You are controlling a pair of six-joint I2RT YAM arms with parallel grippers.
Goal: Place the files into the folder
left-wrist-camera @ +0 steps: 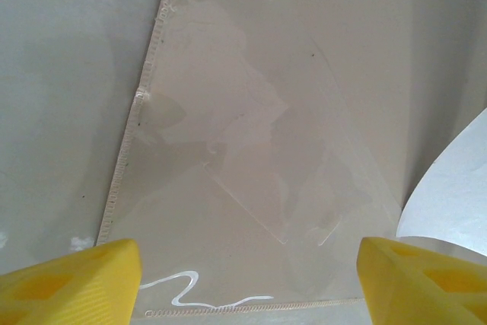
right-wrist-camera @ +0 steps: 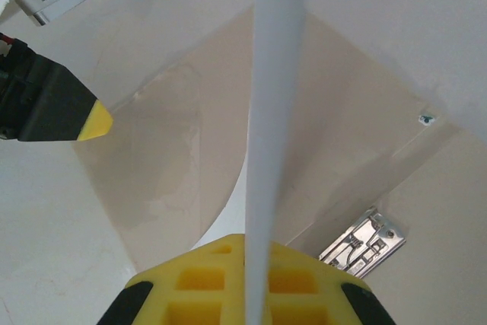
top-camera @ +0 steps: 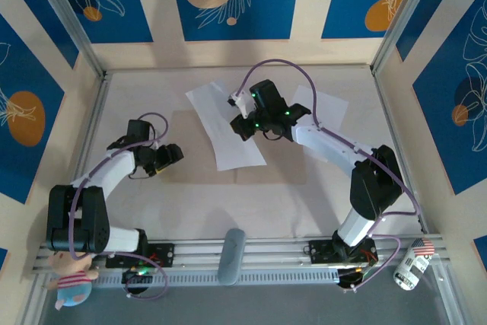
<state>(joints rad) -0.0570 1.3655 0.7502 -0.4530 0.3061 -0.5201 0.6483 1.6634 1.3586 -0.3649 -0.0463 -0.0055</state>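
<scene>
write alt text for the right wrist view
The right gripper is shut on a white sheet seen edge-on, running up the middle of the picture over the tan folder. A black, yellow-tipped finger pokes in at the left edge.

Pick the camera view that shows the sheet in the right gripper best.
Top view: the sheet shows nearly whole, with the right gripper at its edge. The right wrist view gives a thin edge-on strip; the left wrist view a curved white corner, probably the same sheet.
</scene>
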